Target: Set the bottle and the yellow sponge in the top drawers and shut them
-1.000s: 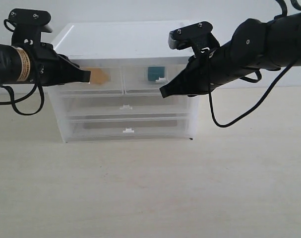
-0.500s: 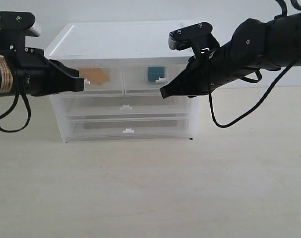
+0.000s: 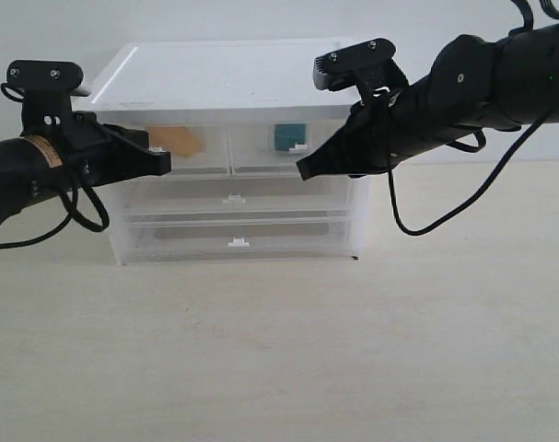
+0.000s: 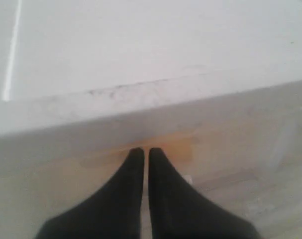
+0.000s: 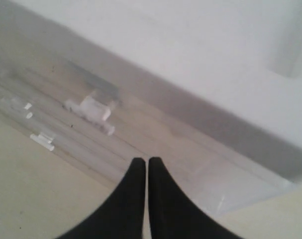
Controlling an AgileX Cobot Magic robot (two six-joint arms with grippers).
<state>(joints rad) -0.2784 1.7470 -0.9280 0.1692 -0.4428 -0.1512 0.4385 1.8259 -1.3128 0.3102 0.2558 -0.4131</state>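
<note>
— Looking at the top drawers (image 3: 205, 162), where is everything?
— The yellow sponge (image 3: 180, 141) lies in the left one, the bottle (image 3: 289, 136) in the right.
— And the arms?
— The left tool (image 3: 161, 162) and right tool (image 3: 304, 171) are both pinched closed and empty, at the drawer fronts.

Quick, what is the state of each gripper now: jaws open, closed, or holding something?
Left gripper: closed, holding nothing.
Right gripper: closed, holding nothing.

Plain lab test setup — pale tabletop (image 3: 353, 368), white wall (image 3: 261, 18).
</note>
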